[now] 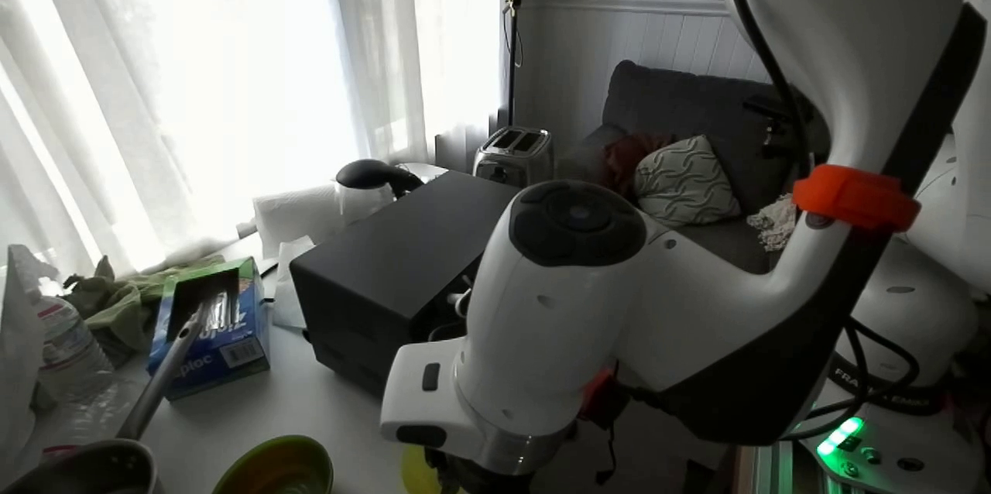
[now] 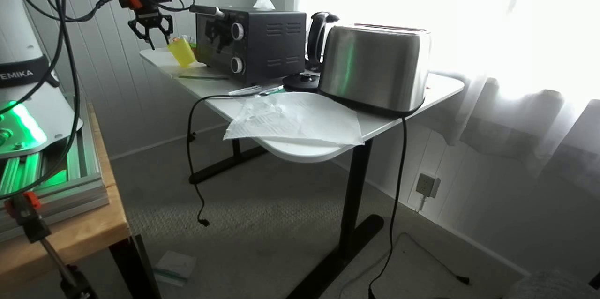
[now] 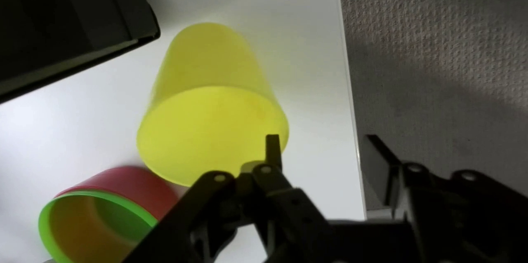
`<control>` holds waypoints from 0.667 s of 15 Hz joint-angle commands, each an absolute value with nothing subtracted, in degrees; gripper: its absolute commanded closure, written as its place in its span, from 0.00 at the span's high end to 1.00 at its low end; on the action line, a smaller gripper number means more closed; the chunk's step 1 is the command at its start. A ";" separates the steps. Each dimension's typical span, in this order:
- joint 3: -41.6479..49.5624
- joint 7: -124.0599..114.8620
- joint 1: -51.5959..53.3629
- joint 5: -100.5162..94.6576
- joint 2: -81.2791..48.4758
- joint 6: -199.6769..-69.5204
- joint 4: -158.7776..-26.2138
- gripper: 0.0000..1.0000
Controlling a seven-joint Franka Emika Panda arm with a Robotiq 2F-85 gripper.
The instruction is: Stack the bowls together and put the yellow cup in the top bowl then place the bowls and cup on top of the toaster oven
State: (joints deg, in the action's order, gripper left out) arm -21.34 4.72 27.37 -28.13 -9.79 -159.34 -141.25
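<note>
Okay, biggest first: white table [image 3: 315,69], then the toaster oven [image 1: 395,258] on it. Flat dark top, probably hard and a bit slick under plastic. Only the landing spot for later, so no grabbing needed.

Next size down, the gripper [image 3: 324,151]. Standing fairly wide, not clamped on anything.

Then the bowls [image 3: 101,213], on the table and already nested, green inside pink. Likely light, fairly stiff plastic, hard to break. For the lift later, pinch both walls together at the rim. Don't catch only the green one, or risk leaving the pink one behind.

And the smallish star of the show: yellow cup [image 3: 210,110], just beside the bowls and near a corner of the toaster oven. Tilted, mouth toward the gripper. Can't tell about touching the bowls. Looks thin and see-through, so guessing super light, bendy in the wall, smooth enough to skate off from a nudge. Not fragile, just easy to squash or tip. Best hold imo: pinch a single wall just below the rim, one finger inside, one outside, gentle squeeze.

Last and tiniest, the fingertips [image 3: 273,147]: one in front of the cup's mouth close to the rim, the other apart from the cup, past the table edge in the wrist view. Can't tell about contact. Would centre on that wall before squeezing.
</note>
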 commanded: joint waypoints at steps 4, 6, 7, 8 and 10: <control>-21.07 5.09 26.88 -27.86 -10.68 -159.89 -140.61 0.63; -20.76 5.05 26.66 -27.90 -10.15 -160.17 -141.12 0.74; -20.51 5.04 26.62 -28.07 -10.12 -160.16 -141.16 0.82; -20.33 5.18 26.51 -28.02 -10.35 -160.18 -141.14 0.88; -19.98 5.37 26.41 -27.95 -10.85 -160.05 -140.96 0.99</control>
State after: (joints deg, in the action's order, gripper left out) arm -20.28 4.70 27.05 -28.14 -10.58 -159.34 -140.66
